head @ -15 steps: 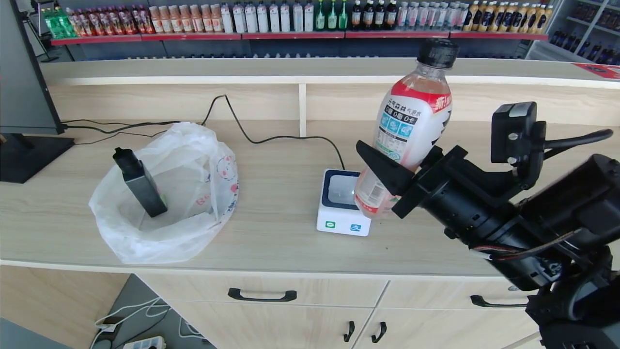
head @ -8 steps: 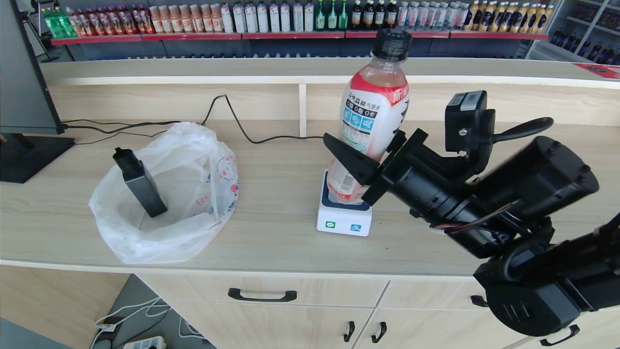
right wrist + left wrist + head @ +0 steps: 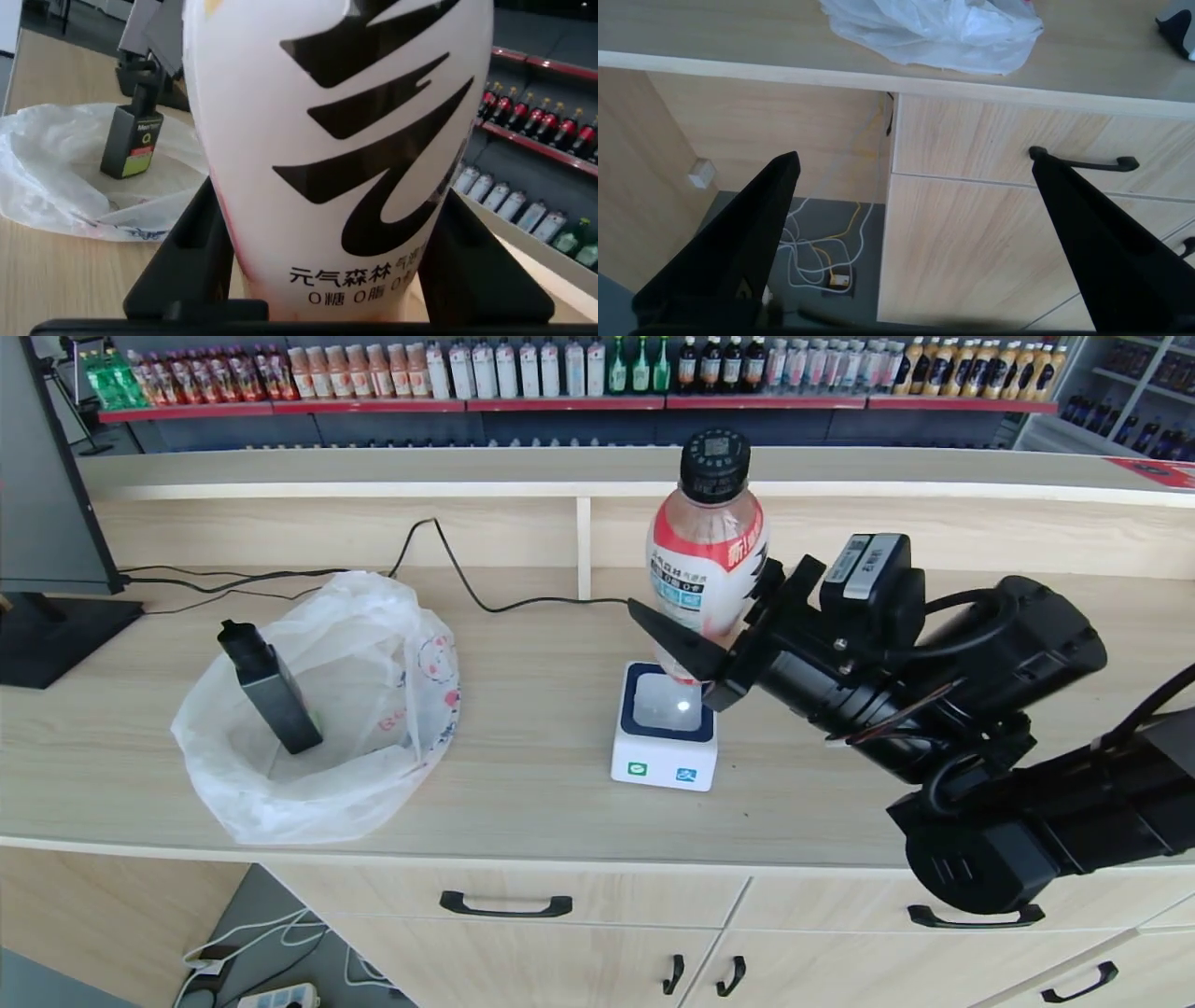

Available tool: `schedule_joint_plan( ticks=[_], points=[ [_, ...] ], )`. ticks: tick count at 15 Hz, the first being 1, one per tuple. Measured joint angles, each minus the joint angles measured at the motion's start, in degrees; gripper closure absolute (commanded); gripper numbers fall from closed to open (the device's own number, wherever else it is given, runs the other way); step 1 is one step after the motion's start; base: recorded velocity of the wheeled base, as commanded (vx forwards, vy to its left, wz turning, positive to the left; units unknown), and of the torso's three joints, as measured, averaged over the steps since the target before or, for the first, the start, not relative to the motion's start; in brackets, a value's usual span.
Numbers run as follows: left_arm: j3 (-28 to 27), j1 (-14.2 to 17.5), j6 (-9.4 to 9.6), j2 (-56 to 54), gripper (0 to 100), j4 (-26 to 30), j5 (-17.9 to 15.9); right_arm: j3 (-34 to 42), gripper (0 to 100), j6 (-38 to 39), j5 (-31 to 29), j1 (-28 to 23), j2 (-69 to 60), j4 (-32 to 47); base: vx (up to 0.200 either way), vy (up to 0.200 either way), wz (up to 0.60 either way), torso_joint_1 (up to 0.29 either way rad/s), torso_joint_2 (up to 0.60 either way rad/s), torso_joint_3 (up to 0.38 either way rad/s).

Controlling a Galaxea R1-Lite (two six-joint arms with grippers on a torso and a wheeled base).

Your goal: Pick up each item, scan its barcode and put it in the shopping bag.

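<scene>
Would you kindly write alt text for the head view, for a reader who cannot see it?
The right gripper holds a drink bottle roughly upright over a white barcode scanner on a wooden counter. To the robot's left, an open white shopping bag holds a dark container.

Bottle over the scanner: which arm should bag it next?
Right, most likely. The right gripper is shut on the bottle above the scanner, so it could carry it straight across to the bag. The left gripper is open, empty and held back in front of the counter.
</scene>
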Motion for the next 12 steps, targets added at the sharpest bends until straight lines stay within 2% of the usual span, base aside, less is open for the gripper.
schedule_joint_plan(
  ticks=[3, 6, 12],
  points=[
    [0.00, -0.04, -0.02, 0.00, 0, 0.02, 0.00, -0.72, 100, -8.97, 0.09, -0.18, 1.00, 0.05, 0.000, 0.000, 0.00, 0.000, 0.00, 0.000],
    [0.00, -0.04, -0.05, 0.00, 0, 0.02, 0.00, -2.46, 100, -13.02, 0.39, -0.18, 1.66, 0.05, 0.000, 0.000, 0.00, 0.000, 0.00, 0.000],
    [0.00, 0.00, -0.07, 0.00, 0, 0.06, -0.02, -10.23, 100, -17.76, 8.98, -3.58, 6.29, 0.02, 0.000, 0.000, 0.00, 0.000, 0.00, 0.000]
  ],
)
